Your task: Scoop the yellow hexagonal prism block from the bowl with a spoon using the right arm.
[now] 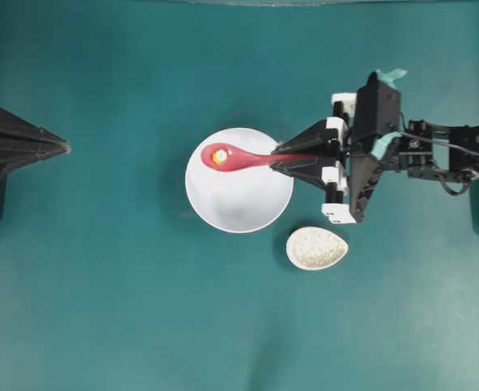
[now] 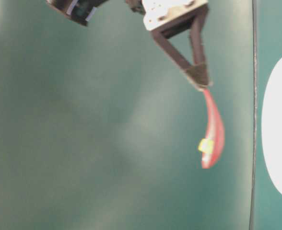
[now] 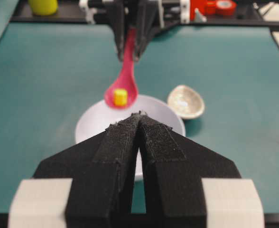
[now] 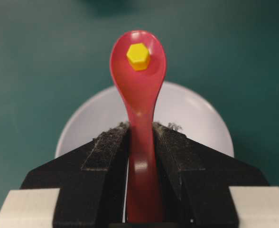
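**Block up on spoon, lifted over bowl**

Teal tabletop all round, bare on the left. Left gripper far left, jaws pressed together on nothing, well apart from bowl. Beyond right gripper tips: spoon clamped by handle, head held above the bowl's far-left rim, yellow hexagonal prism block sitting inside. Speckled spoon rest just beside bowl, below the gripper.

A bright yellow hexagonal block lies in a glossy pink-red spoon above a plain white bowl. The bench is dark teal, the small egg-shaped dish white with fine speckles. The right end effector is black with white trim and teal tape tags.
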